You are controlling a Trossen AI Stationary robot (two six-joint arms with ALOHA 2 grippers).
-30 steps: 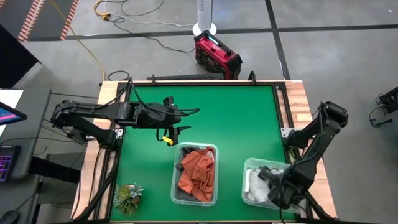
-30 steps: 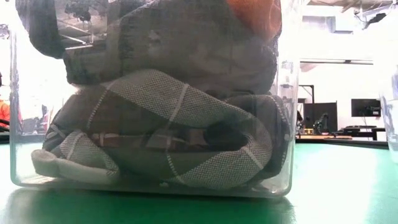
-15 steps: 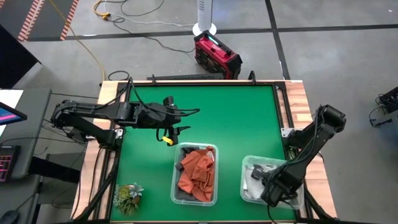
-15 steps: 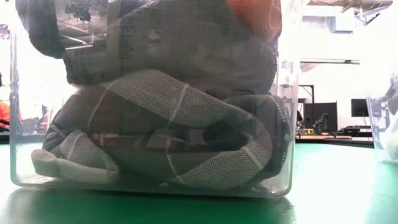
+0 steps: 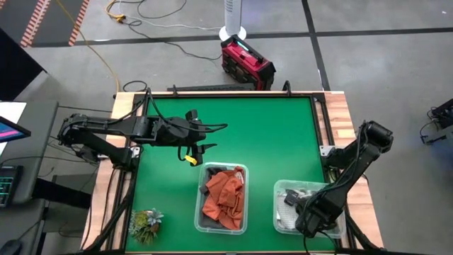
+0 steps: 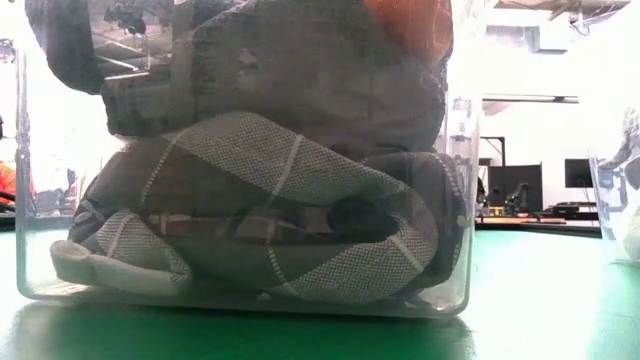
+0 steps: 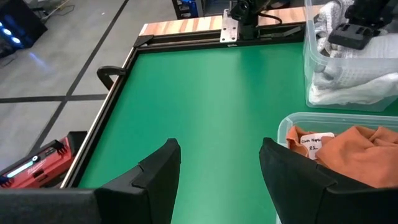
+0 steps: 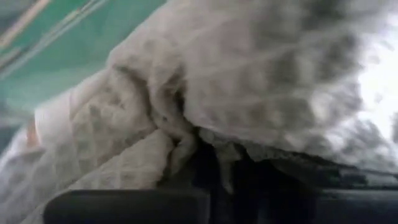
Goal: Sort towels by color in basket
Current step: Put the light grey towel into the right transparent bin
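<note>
Right gripper [image 5: 306,214] sits down in the white towels [image 7: 348,78], fingers' state unclear; left gripper [image 7: 219,163] hovers open over the worktop [image 5: 262,134]

Two black jointed arms, each ending in a two-fingered tool; left tool [image 5: 200,147] carries a yellow tab and loose black cables.

Wide bare green mat [image 5: 262,134] across the far half of the table, free for passage from the far edge down to the bins. Blocked along the near edge: clear bin [image 5: 223,198] heaped with rust-orange towels [image 5: 224,197] at the middle, second clear bin [image 5: 301,207] with pale towels [image 7: 348,78] toward the near right corner, right gripper [image 5: 303,212] buried inside it. Narrow green lane between both bins. Plant tuft [image 5: 146,224] at the near left corner. Left gripper [image 5: 205,138] parked, fingers spread, toward the left edge.
</note>
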